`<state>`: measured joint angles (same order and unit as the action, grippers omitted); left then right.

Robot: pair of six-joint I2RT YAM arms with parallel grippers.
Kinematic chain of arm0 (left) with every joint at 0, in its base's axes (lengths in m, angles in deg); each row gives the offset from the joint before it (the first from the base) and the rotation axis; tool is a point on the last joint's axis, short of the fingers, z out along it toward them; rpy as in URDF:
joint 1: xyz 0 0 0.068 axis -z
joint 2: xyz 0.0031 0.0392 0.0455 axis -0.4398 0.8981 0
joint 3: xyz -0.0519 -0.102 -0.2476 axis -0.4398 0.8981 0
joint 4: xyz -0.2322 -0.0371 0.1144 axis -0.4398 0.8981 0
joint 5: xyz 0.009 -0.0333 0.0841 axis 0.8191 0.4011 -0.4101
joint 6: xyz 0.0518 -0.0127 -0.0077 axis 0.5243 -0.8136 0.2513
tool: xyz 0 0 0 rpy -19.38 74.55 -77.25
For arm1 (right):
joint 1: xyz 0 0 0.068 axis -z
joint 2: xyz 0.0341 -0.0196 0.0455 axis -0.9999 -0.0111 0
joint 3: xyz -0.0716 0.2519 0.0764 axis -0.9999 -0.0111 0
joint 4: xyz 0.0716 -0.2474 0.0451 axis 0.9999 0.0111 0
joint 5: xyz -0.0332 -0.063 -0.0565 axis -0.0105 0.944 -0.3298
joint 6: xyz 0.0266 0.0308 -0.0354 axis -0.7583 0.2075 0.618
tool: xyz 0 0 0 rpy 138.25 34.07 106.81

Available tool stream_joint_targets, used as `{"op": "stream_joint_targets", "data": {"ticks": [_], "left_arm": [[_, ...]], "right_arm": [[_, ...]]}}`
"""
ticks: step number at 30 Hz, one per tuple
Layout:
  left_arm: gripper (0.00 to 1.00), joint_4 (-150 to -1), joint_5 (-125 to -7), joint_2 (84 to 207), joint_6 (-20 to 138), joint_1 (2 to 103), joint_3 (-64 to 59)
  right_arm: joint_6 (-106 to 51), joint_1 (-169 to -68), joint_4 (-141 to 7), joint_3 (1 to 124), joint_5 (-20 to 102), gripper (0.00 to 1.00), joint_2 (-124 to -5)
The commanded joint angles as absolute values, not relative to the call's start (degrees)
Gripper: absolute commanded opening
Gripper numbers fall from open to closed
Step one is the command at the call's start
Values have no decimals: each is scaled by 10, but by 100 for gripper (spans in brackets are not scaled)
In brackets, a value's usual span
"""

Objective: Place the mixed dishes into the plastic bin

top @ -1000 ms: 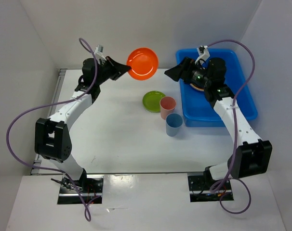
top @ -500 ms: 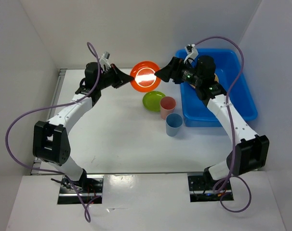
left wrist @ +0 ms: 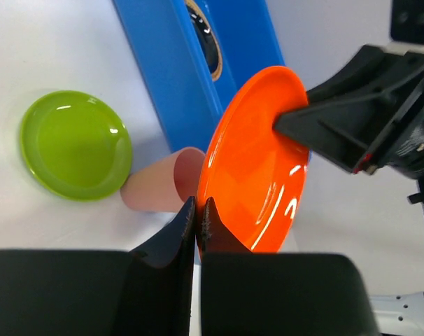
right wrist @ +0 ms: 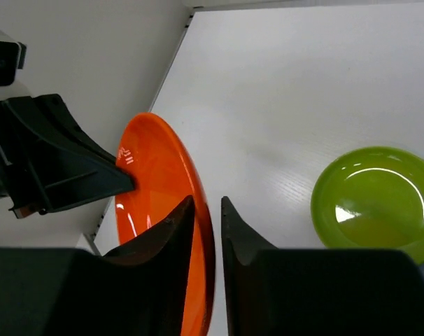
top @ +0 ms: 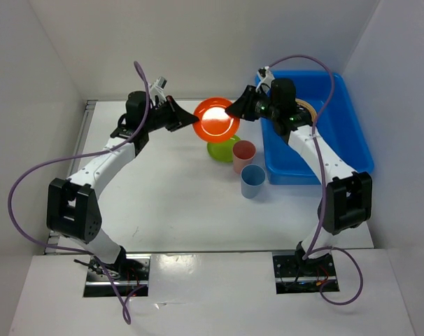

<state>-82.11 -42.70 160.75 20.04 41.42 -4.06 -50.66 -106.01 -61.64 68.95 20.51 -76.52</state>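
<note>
In the upper middle of the top view, the orange plate (top: 215,119) is held tilted in the air above the bench (top: 163,196). Its left rim is pinched in the closed left end effector (top: 196,120). The right end effector (top: 232,110) straddles the opposite rim, fingers narrowly apart; whether it clamps cannot be told. Just below sit the lime green plate (top: 222,150), salmon-pink cup (top: 243,154) and blue cup (top: 252,180), beside the blue plastic bin (top: 341,133) at right.

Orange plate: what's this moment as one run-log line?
orange plate: held up, on edge | left claw: shut on its rim | right claw: astride opposite rim, grip unclear | blue bin: plate not yet inside
</note>
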Motion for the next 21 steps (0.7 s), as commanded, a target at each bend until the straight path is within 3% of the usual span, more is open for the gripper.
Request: {"op": "stream_joint_targets", "data": {"ticks": [1, 4, 5, 8, 10, 11, 13, 17, 21], "left_arm": [[1, -835, -396, 1610, 221, 417, -88], [6, -809, -402, 1625, 236, 417, -102], [11, -796, -402, 1633, 243, 417, -110], [20, -788, -412, 1639, 249, 417, -110], [35, -788, -412, 1639, 254, 417, -115], [45, -780, -412, 1639, 260, 417, -115], [75, -763, -412, 1633, 265, 404, -120], [94, -757, -480, 1604, 265, 397, -76], [99, -777, -542, 1618, 259, 386, -13]], "right_arm": [[-502, -1064, -617, 732, 200, 24, -773], [-507, -1064, -617, 732, 205, 3, -773], [-515, -1064, -617, 732, 205, 0, -773], [-520, -1064, -617, 732, 205, 0, -773], [-526, -1064, -617, 724, 213, 0, -758], [-535, -1055, -617, 719, 220, 0, -751], [-548, -1034, -617, 710, 255, 0, -735], [-562, -989, -617, 698, 363, 0, -698], [-615, -918, -648, 669, 399, 0, -691]]}}
